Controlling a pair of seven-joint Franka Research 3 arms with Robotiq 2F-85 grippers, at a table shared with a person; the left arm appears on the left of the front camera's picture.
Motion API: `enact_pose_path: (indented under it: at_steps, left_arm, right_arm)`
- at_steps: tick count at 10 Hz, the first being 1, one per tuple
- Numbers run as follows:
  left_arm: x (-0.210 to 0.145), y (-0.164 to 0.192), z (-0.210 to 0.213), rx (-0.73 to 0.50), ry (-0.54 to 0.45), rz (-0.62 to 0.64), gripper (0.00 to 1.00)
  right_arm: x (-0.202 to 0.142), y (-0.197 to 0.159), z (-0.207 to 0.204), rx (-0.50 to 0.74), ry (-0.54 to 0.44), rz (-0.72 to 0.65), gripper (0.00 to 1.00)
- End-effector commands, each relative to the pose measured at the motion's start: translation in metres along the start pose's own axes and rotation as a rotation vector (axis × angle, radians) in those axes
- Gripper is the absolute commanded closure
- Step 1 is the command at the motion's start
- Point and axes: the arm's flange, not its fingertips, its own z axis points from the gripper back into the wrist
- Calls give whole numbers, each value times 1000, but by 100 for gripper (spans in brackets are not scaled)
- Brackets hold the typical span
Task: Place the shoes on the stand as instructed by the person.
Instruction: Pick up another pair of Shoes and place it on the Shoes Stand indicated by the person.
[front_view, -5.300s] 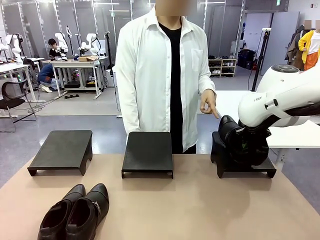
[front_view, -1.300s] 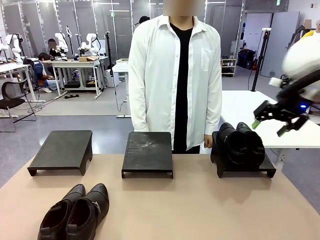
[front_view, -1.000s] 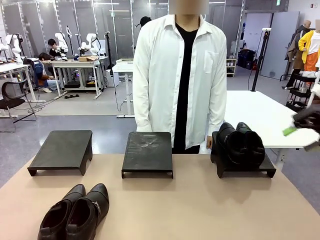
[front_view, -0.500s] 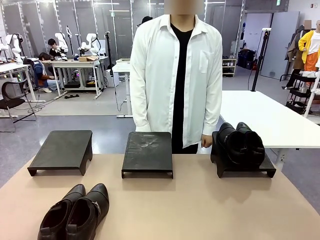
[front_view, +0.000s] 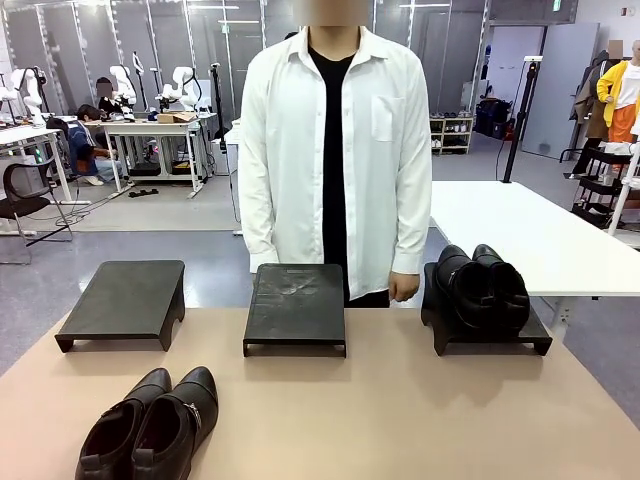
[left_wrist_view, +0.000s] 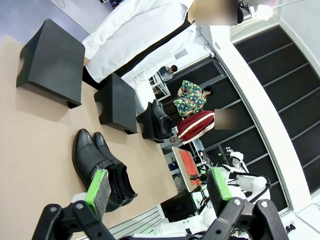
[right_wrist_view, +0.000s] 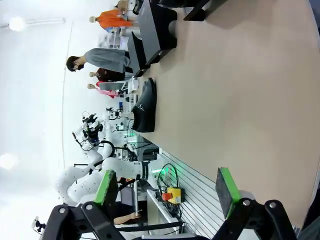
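Note:
One pair of glossy dark shoes (front_view: 150, 425) lies on the beige table at the front left, toes away from me; the left wrist view has this pair (left_wrist_view: 100, 167) below my open left gripper (left_wrist_view: 156, 184). A second pair (front_view: 480, 288) rests on the right black stand (front_view: 535, 335), seen too as a pair (left_wrist_view: 156, 120) in the left wrist view. The person (front_view: 330, 150) in a white shirt stands behind the middle stand (front_view: 296, 305), arms down. My right gripper (right_wrist_view: 167, 191) hangs open over bare table, with a shoe (right_wrist_view: 144, 107) far off.
The left stand (front_view: 125, 300) and the middle stand are both bare. A white table (front_view: 520, 235) stands behind at the right. Desks, chairs and other people sit in the background at the left.
My right arm has drawn back out of the front view to the right, leaving the second pair on the right stand. The person shifted slightly left.

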Motion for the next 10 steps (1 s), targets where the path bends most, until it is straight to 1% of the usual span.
enact_pose_path:
  at_steps: [1, 2, 10]
  left_arm:
    - [3, 0, 1, -17, -7, -22, 0]
    - [3, 0, 1, -17, -7, -22, 0]
    - [3, 0, 1, -17, -7, -22, 0]
  right_arm:
    - [18, 3, 2, 34, 5, 17, 0]
    - [0, 0, 0, 0, 0, 0, 0]
    - [0, 0, 0, 0, 0, 0, 0]
